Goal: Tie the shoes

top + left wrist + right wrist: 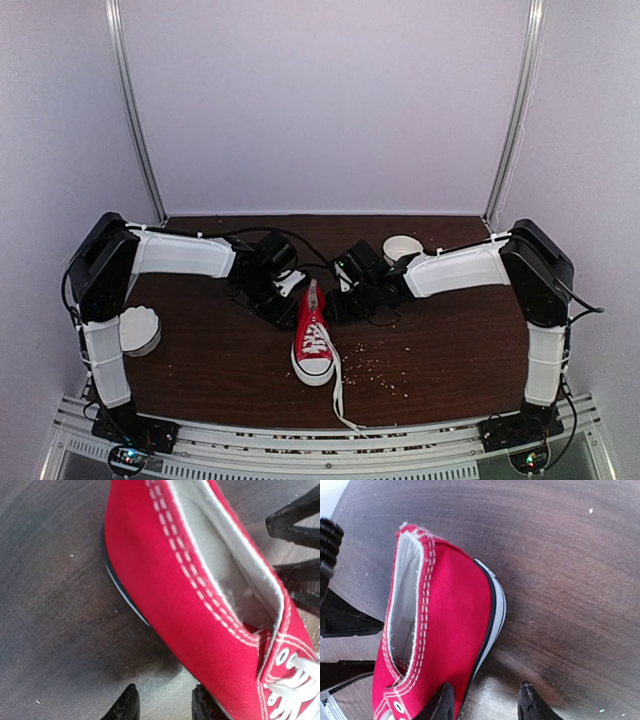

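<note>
Top external view puts your red sneaker [312, 345] in the middle of the desk [220, 370], toe at 6 o'clock, heel at 12. Its white laces [340, 398] trail loose toward 5 o'clock (past the near edge). Your left gripper [162, 705] sits by the heel at 9 o'clock, fingers narrowly parted over bare wood. Your right gripper [485, 705] sits at 3 o'clock, spread wider and holding nothing, the sole's edge between its fingers.

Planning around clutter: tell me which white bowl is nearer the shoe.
The back bowl, just behind the right arm. The left bowl sits by the left arm, farther from the shoe.
</note>
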Controlling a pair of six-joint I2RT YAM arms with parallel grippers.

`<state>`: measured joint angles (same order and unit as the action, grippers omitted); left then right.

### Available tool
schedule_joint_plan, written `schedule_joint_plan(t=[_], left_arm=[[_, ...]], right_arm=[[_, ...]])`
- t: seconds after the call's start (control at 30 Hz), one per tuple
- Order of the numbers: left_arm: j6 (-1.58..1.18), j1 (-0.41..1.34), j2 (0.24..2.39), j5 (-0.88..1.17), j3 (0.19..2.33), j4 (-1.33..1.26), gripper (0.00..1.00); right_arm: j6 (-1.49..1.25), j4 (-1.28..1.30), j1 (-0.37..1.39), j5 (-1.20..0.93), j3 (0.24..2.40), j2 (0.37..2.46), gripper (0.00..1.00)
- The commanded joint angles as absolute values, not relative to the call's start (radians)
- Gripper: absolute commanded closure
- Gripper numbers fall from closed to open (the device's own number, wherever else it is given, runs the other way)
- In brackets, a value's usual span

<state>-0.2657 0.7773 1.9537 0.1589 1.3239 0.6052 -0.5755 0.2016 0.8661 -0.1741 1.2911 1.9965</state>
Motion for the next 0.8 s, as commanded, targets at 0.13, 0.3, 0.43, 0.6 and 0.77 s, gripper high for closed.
schedule_joint_plan(t=[0.13, 0.3, 0.43, 0.6, 0.77], left_arm=[[-0.185, 0.768, 1.825, 0.076, 1.374, 0.614, 0.58], [-0.109, 0.765, 1.681, -0.023, 1.374, 0.67, 0.45], [-0.062, 0.757, 1.537, -0.031, 1.332, 0.624, 0.32], [-0.06, 0.707, 1.369, -0.037, 1.23, 0.51, 0.27], [-0.053, 0.689, 1.298, -0.04, 1.184, 0.479, 0.25]], right_arm=[[-0.48, 0.308, 0.864, -0.094, 1.256, 1.802, 0.56], [-0.348, 0.501, 0.943, -0.02, 1.175, 1.628, 0.56], [-0.247, 0.619, 1.118, -0.11, 1.11, 1.544, 0.62], [-0.256, 0.713, 1.314, -0.157, 1.113, 1.58, 0.7], [-0.307, 0.748, 1.387, -0.141, 1.158, 1.681, 0.74]])
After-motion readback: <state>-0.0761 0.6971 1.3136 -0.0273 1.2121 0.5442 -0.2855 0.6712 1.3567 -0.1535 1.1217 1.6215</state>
